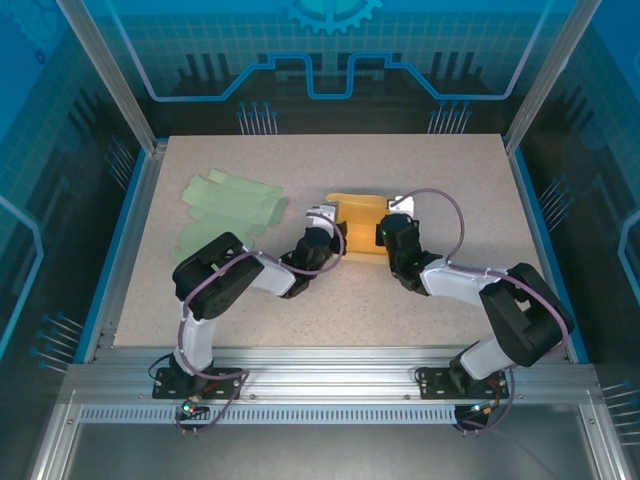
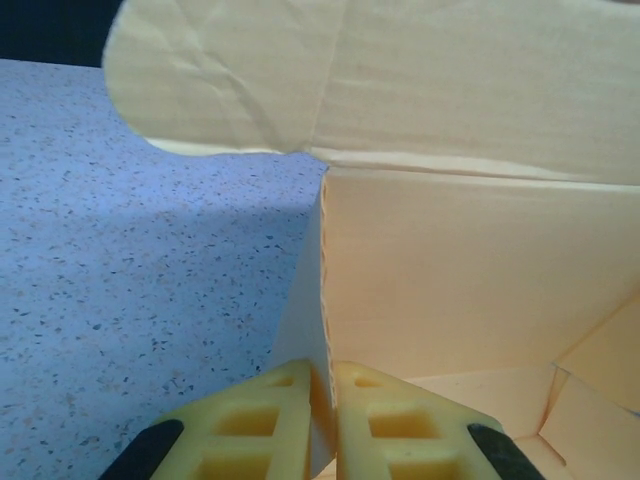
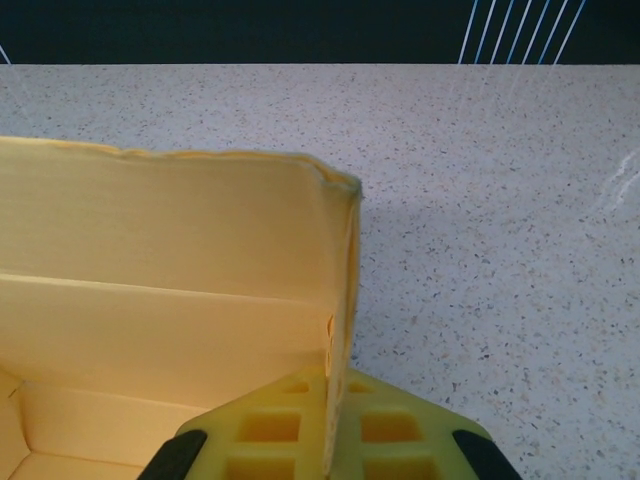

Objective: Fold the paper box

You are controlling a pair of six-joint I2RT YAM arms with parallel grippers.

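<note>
Yellow paper box [image 1: 358, 222] standing open at the middle of the tabletop [image 1: 460, 170], left gripper [image 2: 322, 378] pinched tight on its left wall, right gripper [image 3: 328, 385] pinched tight on its right wall, rounded flap [image 2: 350, 70] raised behind, flattened green sheets [image 1: 232, 200] toward the far left corner, well apart.

Matt, creased yellow card: box [image 2: 480, 260]. Moulded yellow plastic: left gripper's fingers [image 2: 200, 430]. Speckled, matt: table [image 2: 120, 280], left of fingers.
</note>
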